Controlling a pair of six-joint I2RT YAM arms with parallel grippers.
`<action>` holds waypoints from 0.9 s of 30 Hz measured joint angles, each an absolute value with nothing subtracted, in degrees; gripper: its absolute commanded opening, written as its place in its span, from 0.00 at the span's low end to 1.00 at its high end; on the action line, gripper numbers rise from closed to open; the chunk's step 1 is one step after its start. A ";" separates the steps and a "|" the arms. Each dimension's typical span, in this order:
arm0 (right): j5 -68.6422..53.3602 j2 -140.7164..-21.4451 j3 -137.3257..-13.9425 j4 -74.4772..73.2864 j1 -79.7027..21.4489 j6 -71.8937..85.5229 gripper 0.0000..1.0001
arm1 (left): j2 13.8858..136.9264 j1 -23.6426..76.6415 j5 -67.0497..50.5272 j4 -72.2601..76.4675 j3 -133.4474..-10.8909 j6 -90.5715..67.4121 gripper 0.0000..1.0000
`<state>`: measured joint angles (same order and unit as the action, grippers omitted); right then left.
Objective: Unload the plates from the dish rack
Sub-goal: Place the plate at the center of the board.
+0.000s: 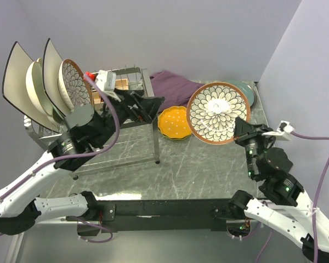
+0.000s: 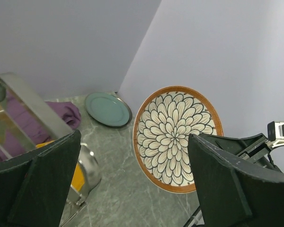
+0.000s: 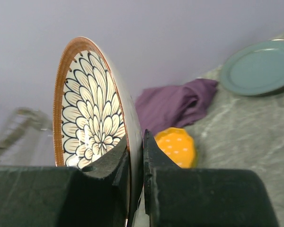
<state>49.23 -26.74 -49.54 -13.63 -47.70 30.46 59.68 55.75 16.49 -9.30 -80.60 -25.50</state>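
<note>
1. Standing where the arms are bolted, I see the right end effector (image 3: 136, 156) clamped tight on the rim of a brown-patterned plate (image 1: 217, 112). The pinch sits at about 4 o'clock on the plate's face. The plate is held on edge in the air over the desk (image 1: 197, 164), toward 2 o'clock.
2. The left end effector (image 1: 145, 106) has its fingers wide apart and nothing between them, beside the dish rack (image 1: 154, 137) at 10 o'clock.
3. Upright in the rack are two white square plates (image 1: 16, 71), a cream plate (image 1: 35, 82) and a second patterned plate (image 1: 75, 83).
4. An orange plate (image 1: 174, 121) lies flat near 12 o'clock and a teal plate (image 1: 247, 90) lies at 1 o'clock, with a purple cloth (image 1: 172, 85) behind them.
5. The held plate looks like glazed ceramic, so I'd judge it stiff, fairly heavy, slick and easy to chip.
6. A thin rim pinch far from the centre leaves the weight levering on the fingers, so it could swivel or slide.
7. A deeper bite on the rim, with the plate's weight hanging below the grip, would handle better, and it should be laid down gently.
</note>
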 measured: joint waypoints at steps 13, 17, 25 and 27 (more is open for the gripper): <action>33.98 -39.55 -47.81 -17.85 -16.93 29.80 0.00 | 53.21 56.25 20.27 -6.61 -67.59 -27.24 0.99; 24.69 -41.10 -42.48 -15.70 -5.67 34.00 0.00 | 51.35 56.25 19.99 -5.39 -65.60 -27.31 0.99; 8.71 -50.26 -27.57 -4.05 9.69 42.52 0.00 | 47.48 56.23 20.03 -5.41 -63.29 -27.51 0.99; 6.61 -53.36 -24.34 0.03 10.85 44.42 0.00 | 46.44 56.23 20.03 -5.41 -62.74 -27.70 0.99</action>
